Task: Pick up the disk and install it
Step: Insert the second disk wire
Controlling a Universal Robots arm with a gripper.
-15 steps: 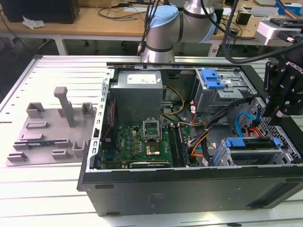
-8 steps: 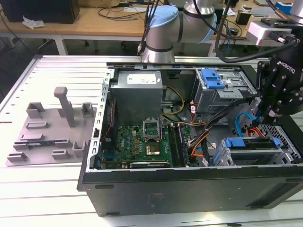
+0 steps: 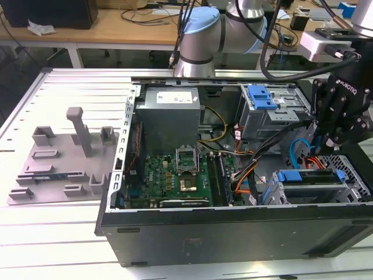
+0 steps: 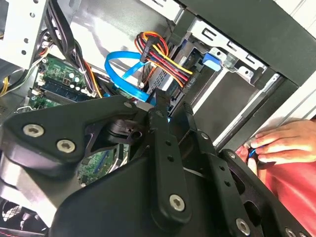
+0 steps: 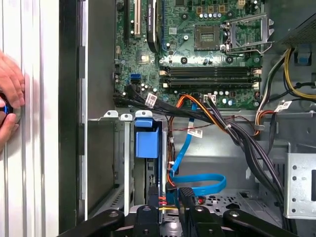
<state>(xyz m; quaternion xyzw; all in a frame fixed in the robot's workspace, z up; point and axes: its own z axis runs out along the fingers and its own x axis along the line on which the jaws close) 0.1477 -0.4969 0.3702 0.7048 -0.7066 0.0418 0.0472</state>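
Note:
The disk (image 3: 306, 177) sits on edge in the lower drive cage at the exterior view's right end of the open computer case, its blue carrier (image 5: 147, 140) showing at the cage mouth. My gripper (image 3: 332, 143) hangs just above that cage, beside the red, yellow and blue cables. In both wrist views its fingers (image 5: 185, 197) stand close together with a narrow gap, and cables show through it. Nothing is held between them (image 4: 173, 111). The blue tab of the carrier (image 4: 210, 63) lies beyond the fingertips.
A grey fixture plate (image 3: 58, 157) with upright posts lies on the table at the exterior view's left. The motherboard (image 3: 175, 175) covers part of the case floor. An upper bay carries a blue latch (image 3: 262, 96). A person's hand (image 5: 7, 108) rests outside the case wall.

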